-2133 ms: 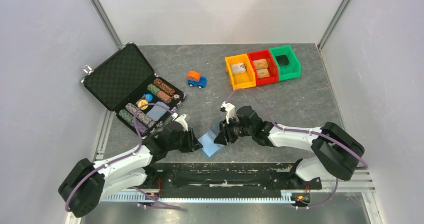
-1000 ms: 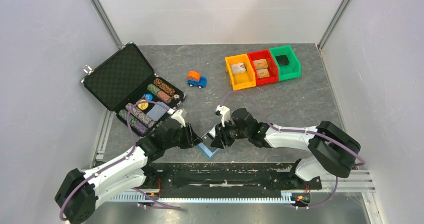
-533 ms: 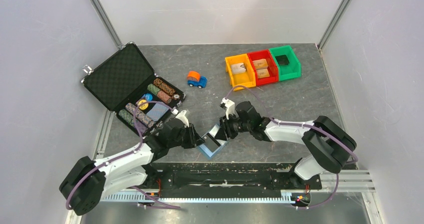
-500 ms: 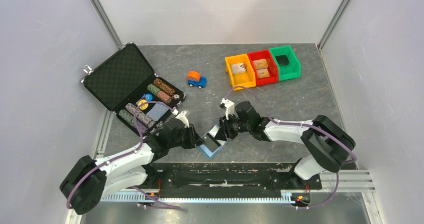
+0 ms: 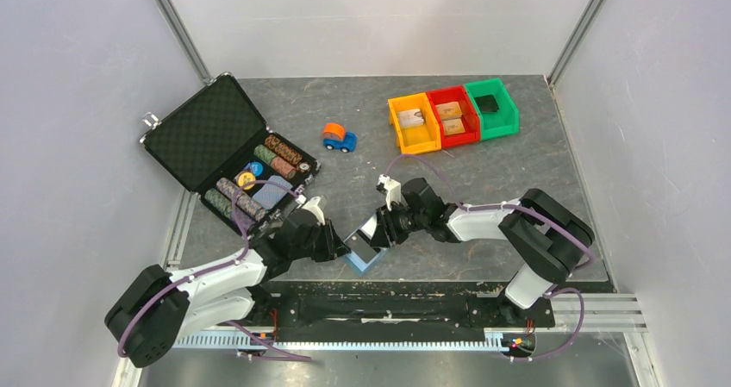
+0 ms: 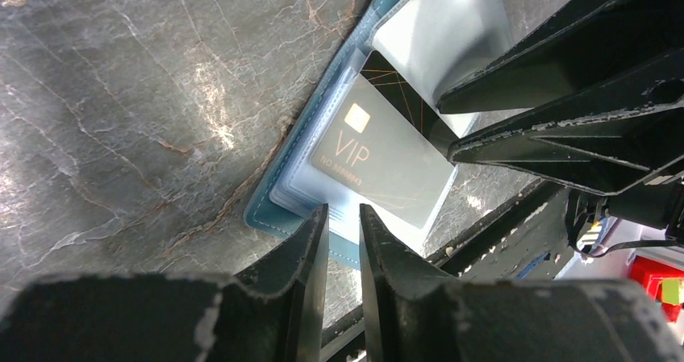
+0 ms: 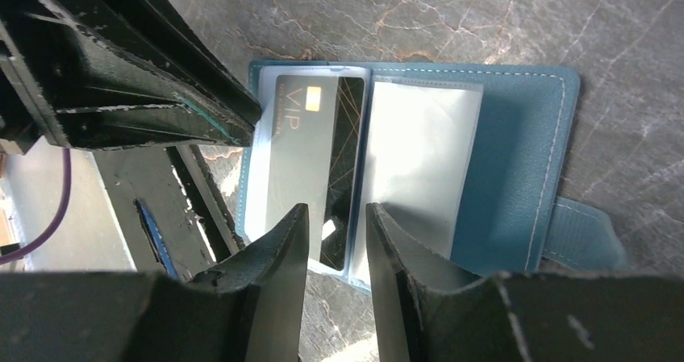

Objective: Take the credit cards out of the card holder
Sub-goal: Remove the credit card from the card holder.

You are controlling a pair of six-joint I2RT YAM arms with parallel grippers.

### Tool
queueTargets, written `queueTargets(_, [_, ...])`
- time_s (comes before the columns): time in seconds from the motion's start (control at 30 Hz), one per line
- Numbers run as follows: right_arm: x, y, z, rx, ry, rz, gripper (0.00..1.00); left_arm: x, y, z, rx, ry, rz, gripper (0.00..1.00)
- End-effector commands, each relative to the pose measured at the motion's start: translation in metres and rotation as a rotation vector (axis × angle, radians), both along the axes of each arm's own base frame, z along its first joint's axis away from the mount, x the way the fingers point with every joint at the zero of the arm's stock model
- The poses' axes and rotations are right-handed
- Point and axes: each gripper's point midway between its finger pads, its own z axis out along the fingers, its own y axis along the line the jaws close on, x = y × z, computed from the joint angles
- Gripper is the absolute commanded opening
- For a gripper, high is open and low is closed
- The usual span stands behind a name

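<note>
The card holder [image 5: 355, 261] is a light-blue wallet lying open flat near the table's front edge. One of the credit cards [image 6: 387, 168], dark grey with gold "VIP" lettering, sits in a clear sleeve on one half [image 7: 310, 152]. The other sleeve [image 7: 415, 160] looks empty. The closing tab [image 7: 585, 233] sticks out at the side. My left gripper [image 6: 343, 213] is at the wallet's edge, its jaws a narrow gap apart with the edge between them. My right gripper [image 7: 337, 213] is open above the middle fold. Both grippers meet over the wallet, left [image 5: 339, 247] and right [image 5: 379, 232].
An open black case [image 5: 233, 159] with rows of poker chips stands at the left. A blue-and-orange toy car [image 5: 339, 136] sits mid-table. Yellow [image 5: 413, 122], red [image 5: 453, 115] and green [image 5: 491, 107] bins line the back right. The table's front rail [image 5: 388, 288] lies just in front of the wallet.
The wallet has been spread open, exposing the dark card. My left gripper's jaws have narrowed. My right arm has drawn in slightly toward the left.
</note>
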Motion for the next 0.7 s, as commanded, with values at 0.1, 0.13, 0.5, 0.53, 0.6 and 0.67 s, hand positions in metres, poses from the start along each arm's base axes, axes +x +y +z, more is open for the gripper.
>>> queueTargets(0.1, [-0.004, 0.006, 0.008, 0.074, 0.011, 0.013, 0.35, 0.003, 0.009, -0.006, 0.03, -0.014, 0.042, 0.27])
queueTargets(0.13, [-0.006, 0.006, 0.008, 0.079, 0.018, 0.015, 0.35, 0.004, 0.009, -0.006, 0.029, -0.015, 0.043, 0.27])
queueTargets(0.5, [-0.012, 0.008, 0.002, 0.091, 0.068, 0.021, 0.35, 0.002, 0.009, -0.006, 0.026, -0.013, 0.041, 0.27])
queueTargets(0.53, [-0.012, 0.008, 0.001, 0.091, 0.072, 0.02, 0.35, 0.003, 0.009, -0.006, 0.026, -0.013, 0.041, 0.27])
queueTargets(0.6, [-0.013, 0.008, 0.0, 0.09, 0.078, 0.018, 0.35, 0.003, 0.008, -0.006, 0.024, -0.014, 0.041, 0.27])
queueTargets(0.67, [-0.014, 0.008, -0.001, 0.09, 0.084, 0.018, 0.35, 0.003, 0.009, -0.006, 0.025, -0.013, 0.042, 0.27])
